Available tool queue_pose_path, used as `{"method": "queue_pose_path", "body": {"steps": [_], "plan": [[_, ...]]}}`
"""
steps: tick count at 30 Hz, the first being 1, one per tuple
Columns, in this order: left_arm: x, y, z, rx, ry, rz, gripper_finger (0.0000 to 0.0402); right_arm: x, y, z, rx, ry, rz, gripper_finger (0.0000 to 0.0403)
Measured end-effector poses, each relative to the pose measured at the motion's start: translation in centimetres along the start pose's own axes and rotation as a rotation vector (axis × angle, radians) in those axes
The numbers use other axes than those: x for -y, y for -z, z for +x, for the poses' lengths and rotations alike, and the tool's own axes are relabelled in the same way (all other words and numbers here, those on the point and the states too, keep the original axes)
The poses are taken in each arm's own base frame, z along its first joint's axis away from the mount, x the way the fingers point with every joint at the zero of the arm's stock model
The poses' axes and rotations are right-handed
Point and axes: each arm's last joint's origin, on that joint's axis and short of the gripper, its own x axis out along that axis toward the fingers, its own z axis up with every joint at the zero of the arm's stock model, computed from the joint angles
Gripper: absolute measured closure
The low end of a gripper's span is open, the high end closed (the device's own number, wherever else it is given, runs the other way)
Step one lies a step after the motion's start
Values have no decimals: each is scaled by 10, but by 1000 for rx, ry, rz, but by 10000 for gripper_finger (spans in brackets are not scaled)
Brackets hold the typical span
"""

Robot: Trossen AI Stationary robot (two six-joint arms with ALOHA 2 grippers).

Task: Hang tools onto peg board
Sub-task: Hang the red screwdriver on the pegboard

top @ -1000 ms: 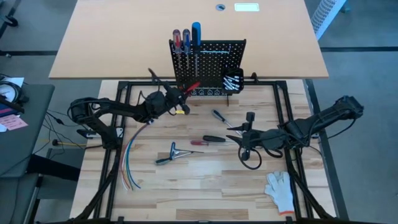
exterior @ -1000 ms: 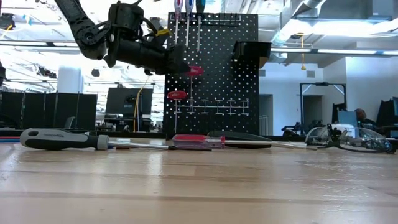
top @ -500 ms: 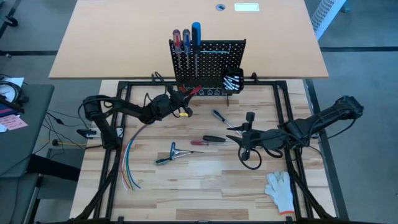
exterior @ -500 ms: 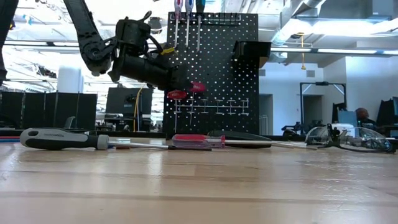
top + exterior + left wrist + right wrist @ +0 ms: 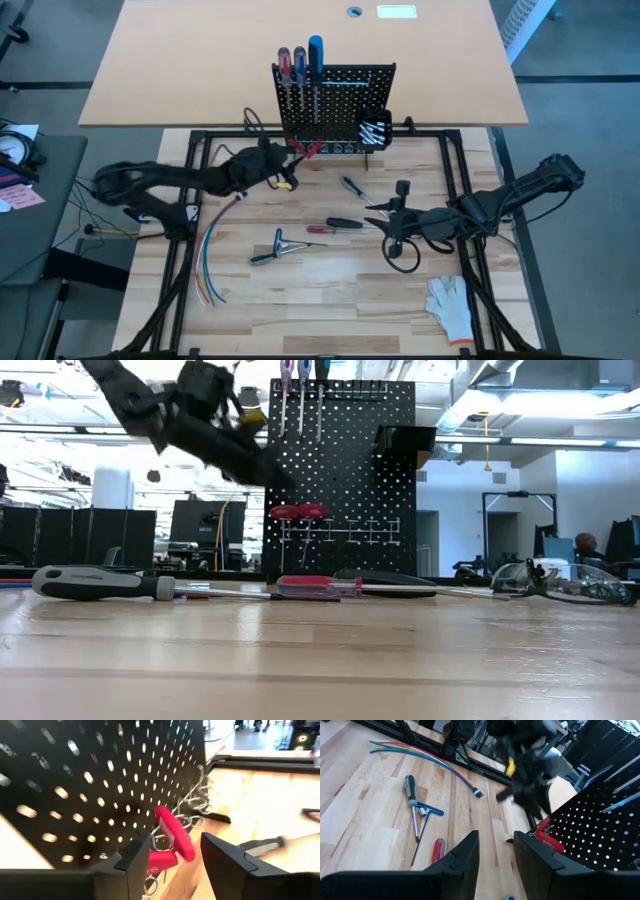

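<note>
— Pale wood planks make up the worktop point(image 5: 330, 290), with an office of dark monitors behind it. Any writing to read?

— None legible; a mark on the grey-handled screwdriver point(image 5: 100, 582) is too small to make out.

— Where is the peg board point(image 5: 335, 100)?

— Upright at the worktop's far edge, black and full of holes, with three screwdrivers point(image 5: 299, 62) in its top row and a small bin point(image 5: 377, 126) at its upper right.

— And the red T-handled hex keys?

— Hanging on a wire hook low on the board. The left hand point(image 5: 172, 857) is just beside them, fingers spread and holding nothing, blurred in the low view.

— The right one?

— The right hand point(image 5: 392, 226) is held above the worktop near its right edge, fingers part open, empty. Nearby lie a red-handled screwdriver point(image 5: 330, 226) and a blue-handled tool point(image 5: 272, 247). A white glove point(image 5: 450, 303) sits at the near right corner, coloured wires point(image 5: 206, 260) toward the left edge.
</note>
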Motion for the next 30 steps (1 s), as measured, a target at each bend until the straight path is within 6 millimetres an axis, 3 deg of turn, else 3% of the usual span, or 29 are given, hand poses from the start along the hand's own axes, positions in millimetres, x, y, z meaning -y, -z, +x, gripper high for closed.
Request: {"method": "queue_pose_path", "body": {"steps": [6, 11, 21, 30], "plan": [[3, -31, -53, 0, 41, 20, 230, 0, 0, 0, 0, -3, 13, 275], [22, -37, -83, -15, 138, 12, 238, -2, 7, 7, -20, -41, 48, 275], [75, 8, -107, -126, 254, -28, 245, -19, 51, 46, -198, -161, 159, 269], [119, 54, -107, -236, 180, -35, 245, -30, 93, 116, -305, -284, 230, 192]]}}
